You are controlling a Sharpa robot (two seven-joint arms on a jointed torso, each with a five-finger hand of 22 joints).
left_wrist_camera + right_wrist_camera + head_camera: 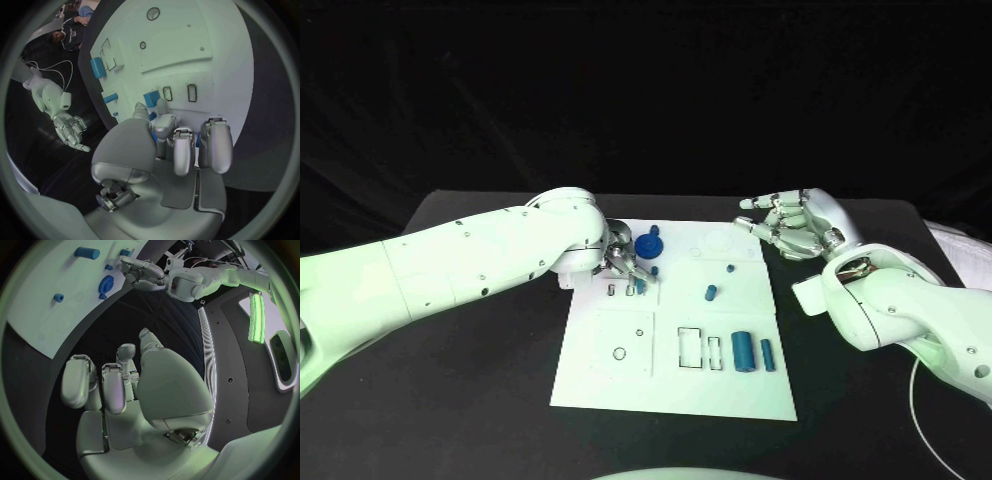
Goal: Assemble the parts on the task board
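1. Parts, head view: small blue plastic pieces lie on the white rectangular task board (733,385); a blue round gear-like piece (648,244) sits at the far edge, two blue cylinders (751,354) lie side by side near right. Left hand (620,262) is low over the far-left slots, seemingly pinching a small blue block (636,286). Right hand (798,226) hovers off the board's far-right corner, fingers spread, holding nothing.
2. Left wrist view: fingers (181,150) curl round blue bits; the block (151,98) is just beside two small outlined slots (179,93). Advice: square the block to a slot, press straight down, release only once seated.
3. Right wrist view: right hand's fingers (103,385) are apart and empty, well off the board (62,270); best kept clear.
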